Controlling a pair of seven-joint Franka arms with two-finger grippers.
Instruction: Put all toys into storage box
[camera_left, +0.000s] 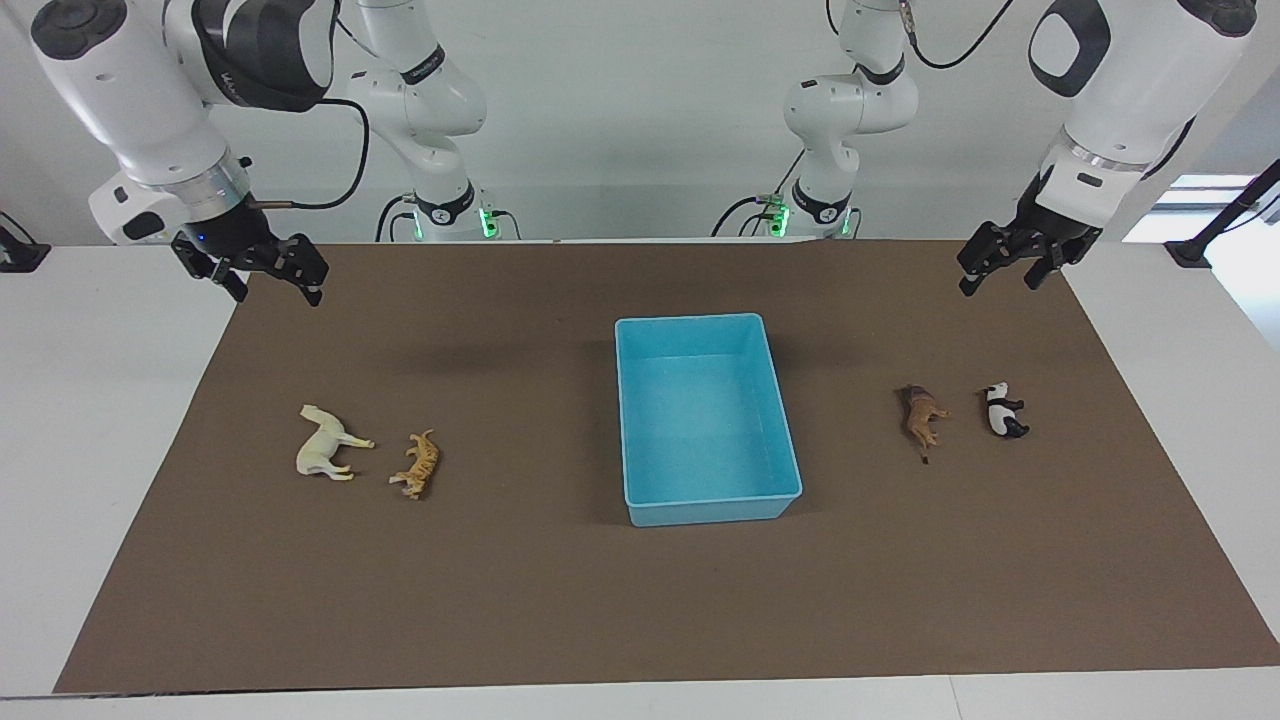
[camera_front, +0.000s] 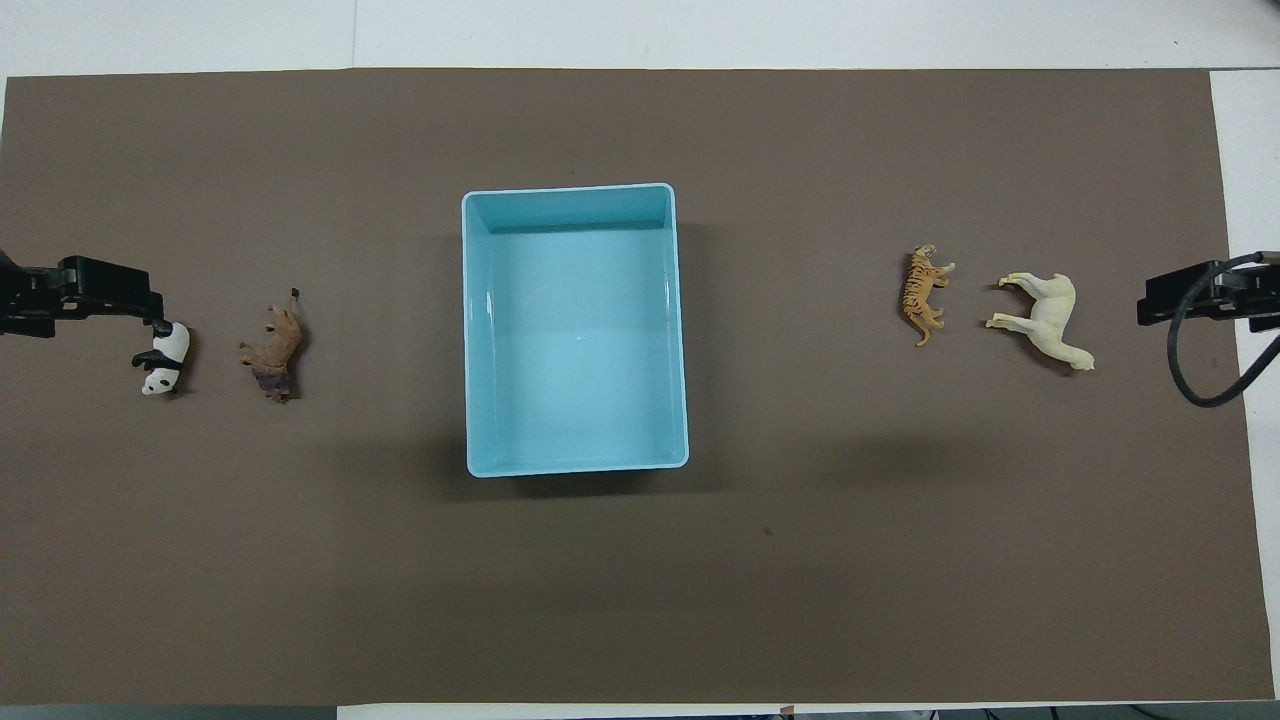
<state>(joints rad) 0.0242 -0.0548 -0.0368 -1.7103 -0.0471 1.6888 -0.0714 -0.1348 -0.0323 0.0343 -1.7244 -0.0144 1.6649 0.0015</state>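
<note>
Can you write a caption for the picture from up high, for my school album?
Four toys, panda, lion, tiger and horse, lie beside an empty blue storage box.

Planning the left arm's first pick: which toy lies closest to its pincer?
The panda, outermost at the left arm's end of the table, closest to the left pincer; the lion lies closer to the box.

1. Left claw (camera_left: 1008, 268) hangs raised over the counter's edge at the left arm's end, fingers spread, empty.
2. Right claw (camera_left: 268, 277) hangs raised at the right arm's end, fingers spread, empty.
</note>
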